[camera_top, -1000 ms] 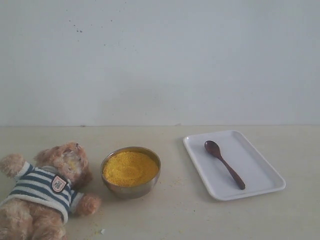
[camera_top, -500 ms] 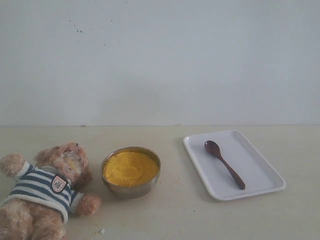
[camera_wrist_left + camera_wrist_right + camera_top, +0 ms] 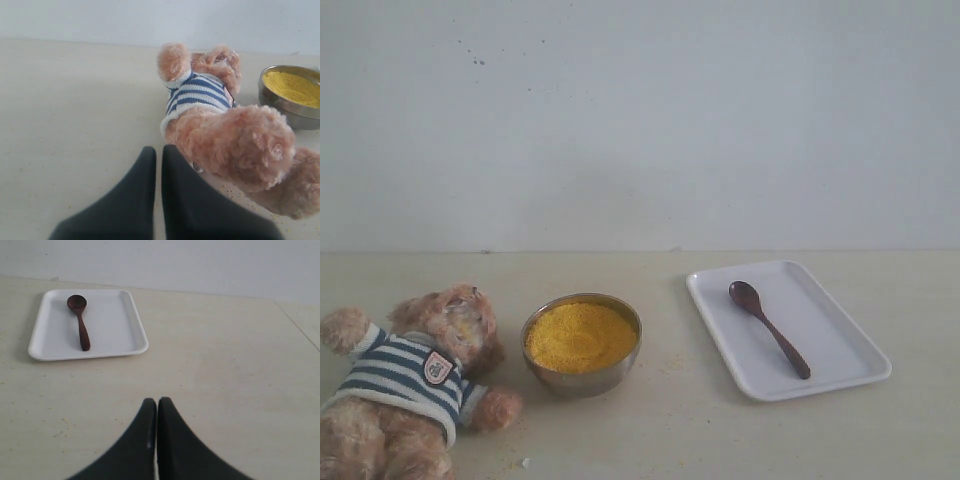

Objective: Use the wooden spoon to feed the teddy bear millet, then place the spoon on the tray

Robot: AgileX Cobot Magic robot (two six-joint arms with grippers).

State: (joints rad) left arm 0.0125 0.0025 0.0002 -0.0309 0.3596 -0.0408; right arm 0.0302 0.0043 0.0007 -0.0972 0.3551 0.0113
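Observation:
The teddy bear in its striped shirt lies on its back at the table's front left, also seen in the left wrist view. To its right stands the steel bowl heaped with yellow millet. The wooden spoon lies diagonally in the white tray at the right; the right wrist view shows both, spoon and tray. My left gripper is shut and empty beside the bear's leg. My right gripper is shut and empty, well short of the tray. Neither gripper shows in the exterior view.
A pale wall rises behind the table. Loose millet grains are scattered on the tabletop near the bear. The steel bowl sits just beyond the bear in the left wrist view.

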